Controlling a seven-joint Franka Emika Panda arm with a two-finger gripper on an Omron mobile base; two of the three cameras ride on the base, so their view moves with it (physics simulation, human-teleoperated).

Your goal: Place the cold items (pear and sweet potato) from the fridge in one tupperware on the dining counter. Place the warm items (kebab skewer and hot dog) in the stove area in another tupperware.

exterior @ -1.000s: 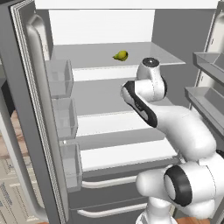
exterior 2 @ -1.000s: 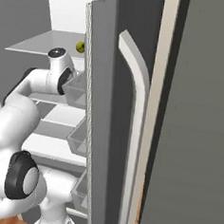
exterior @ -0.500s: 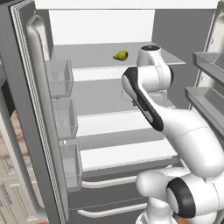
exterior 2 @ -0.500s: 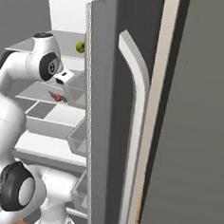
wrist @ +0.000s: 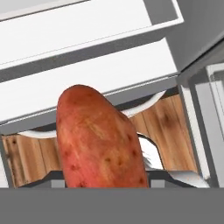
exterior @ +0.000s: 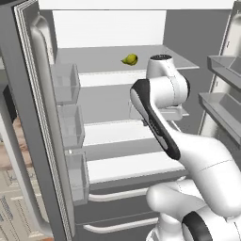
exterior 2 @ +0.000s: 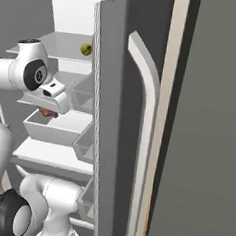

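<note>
Since a second ago the arm has swung up and round, its upper joint rising from below the fridge's top shelf (exterior: 155, 56) to level with it, and the hand has drawn back. From the right base camera the gripper (exterior 2: 50, 113) hangs just above an open drawer (exterior 2: 59, 128) on the middle level, with something reddish-orange between its fingers. On the hand camera that thing is the sweet potato (wrist: 99, 138), large and speckled, standing up from the bottom edge where the fingertips would be, so it appears to be clamped between the jaws, though the tips themselves are hidden behind it. Behind the potato lie white shelf edges and wooden flooring. The pear (exterior: 130, 59) sits on the top shelf, near its front edge and roughly midway along it, well apart from the gripper.
</note>
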